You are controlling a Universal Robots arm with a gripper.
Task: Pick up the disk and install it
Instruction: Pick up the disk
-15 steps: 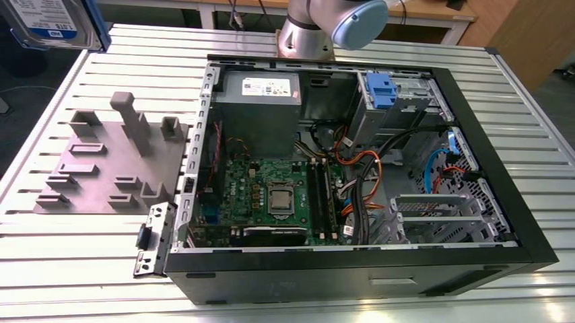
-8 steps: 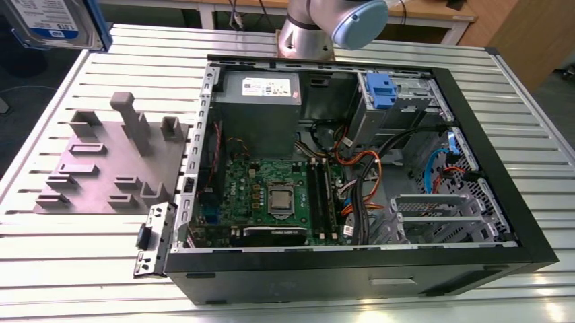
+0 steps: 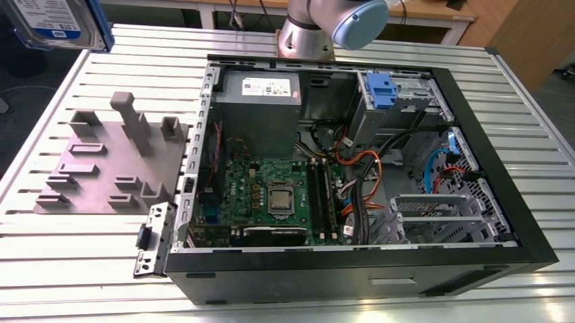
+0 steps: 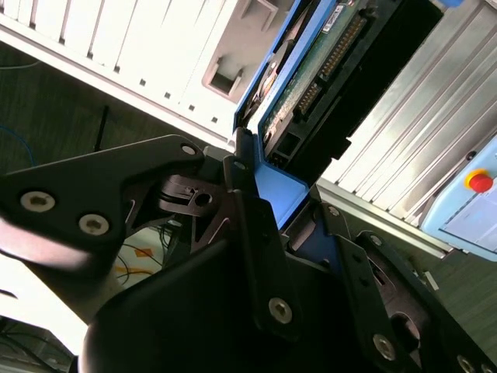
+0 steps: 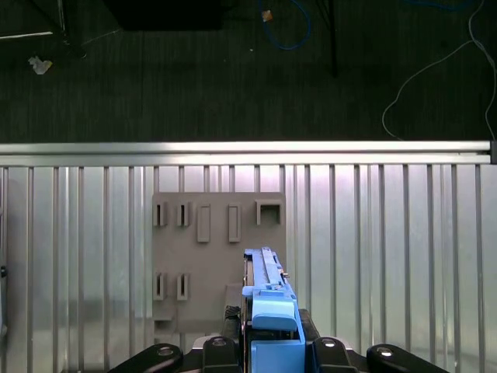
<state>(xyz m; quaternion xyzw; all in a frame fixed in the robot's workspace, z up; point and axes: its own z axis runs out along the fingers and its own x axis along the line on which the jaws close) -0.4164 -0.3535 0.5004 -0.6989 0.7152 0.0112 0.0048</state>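
The black two-fingered hand (image 4: 289, 203) is gripping the flat silver-metal hard disk (image 3: 56, 23) with the white-and-blue label by its blue plastic frame. Its fingers (image 4: 250, 225) are pressing on either side of the frame's end, so the jaws are standing only as far apart as the frame is thick. The disk is hanging in the air, off the counter. In the exterior view it is sitting in the upper corner on the exterior view's left, well apart from the open black computer case (image 3: 297, 286). In the first wrist view it is showing edge-on above the grey moulded fixture block with slots and posts (image 5: 217, 264), which is lying on the slatted aluminium counter (image 5: 388, 256). In the second wrist view the green circuit board (image 4: 326, 54) on the disk's underside is facing the camera. Inside the case, a small blue plastic latch (image 3: 381, 91) is sitting at the drive bay, near the grey metal box with a white sticker (image 3: 260, 108).
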